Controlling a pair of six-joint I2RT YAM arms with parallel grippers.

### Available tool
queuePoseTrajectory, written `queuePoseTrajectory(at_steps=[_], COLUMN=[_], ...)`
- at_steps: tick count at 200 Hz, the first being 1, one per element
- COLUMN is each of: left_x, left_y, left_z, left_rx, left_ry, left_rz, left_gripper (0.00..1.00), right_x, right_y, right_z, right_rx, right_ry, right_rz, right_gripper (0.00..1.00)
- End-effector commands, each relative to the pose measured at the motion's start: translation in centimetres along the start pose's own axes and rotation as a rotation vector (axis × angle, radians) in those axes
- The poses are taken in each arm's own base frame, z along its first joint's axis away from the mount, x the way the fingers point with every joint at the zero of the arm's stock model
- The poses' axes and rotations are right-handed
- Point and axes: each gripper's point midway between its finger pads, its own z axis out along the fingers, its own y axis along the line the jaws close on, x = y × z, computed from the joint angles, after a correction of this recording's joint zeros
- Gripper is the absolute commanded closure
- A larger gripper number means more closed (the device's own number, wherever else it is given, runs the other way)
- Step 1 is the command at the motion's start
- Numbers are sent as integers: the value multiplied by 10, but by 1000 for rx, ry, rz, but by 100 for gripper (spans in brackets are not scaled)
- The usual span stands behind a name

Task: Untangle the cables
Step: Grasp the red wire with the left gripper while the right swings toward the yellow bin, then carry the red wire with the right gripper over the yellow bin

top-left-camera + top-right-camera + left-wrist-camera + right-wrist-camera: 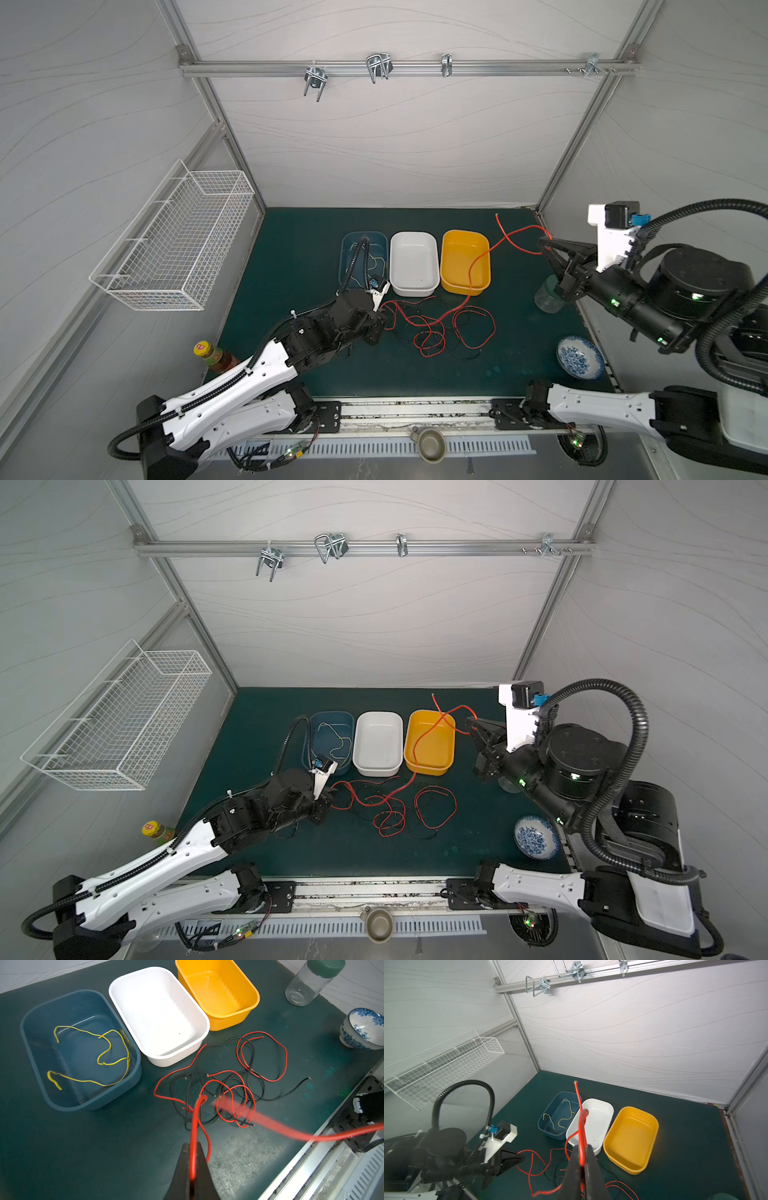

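Red and black cables lie tangled on the green mat in front of the bins, also seen as the tangle in the left wrist view. My left gripper is low at the tangle's left edge, shut on a red cable. My right gripper is raised at the far right, shut on a red cable that slopes over the yellow bin down into the tangle. Whether both hold the same cable I cannot tell. A pale yellow cable lies alone in the blue bin.
White bin and yellow bin stand in a row right of the blue one. A glass jar and a blue-patterned bowl sit at the mat's right edge, a bottle at its left edge. A wire basket hangs on the left wall.
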Motion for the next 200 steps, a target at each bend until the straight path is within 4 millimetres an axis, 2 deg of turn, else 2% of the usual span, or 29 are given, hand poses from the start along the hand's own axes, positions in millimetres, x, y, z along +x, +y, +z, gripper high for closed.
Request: queuePoseTrajectory(at_steps=[1, 18, 62, 110, 148, 171, 200], left_x=[-16, -17, -22, -30, -37, -39, -40], left_y=[16, 27, 29, 49, 64, 72, 76], left_z=[-13, -16, -19, -31, -46, -53, -54], left_rx=[-88, -145, -157, -274, -344, -382, -412], left_ry=[-61, -74, -92, -130, -198, -232, -237], left_rz=[-2, -22, -23, -46, -72, -77, -74], left_gripper=[100, 100, 100, 100, 100, 100, 100], right_x=[14, 23, 36, 55, 70, 66, 59], right_y=[-21, -23, -12, -3, -8, -15, -14], right_z=[-7, -6, 9, 52, 96, 115, 132], right_rx=[87, 98, 77, 116, 100, 113, 103], right_ry=[56, 83, 118, 146, 214, 216, 201], right_rz=[-49, -56, -102, -167, -103, -63, -20], right_gripper=[100, 100, 100, 100, 100, 100, 100])
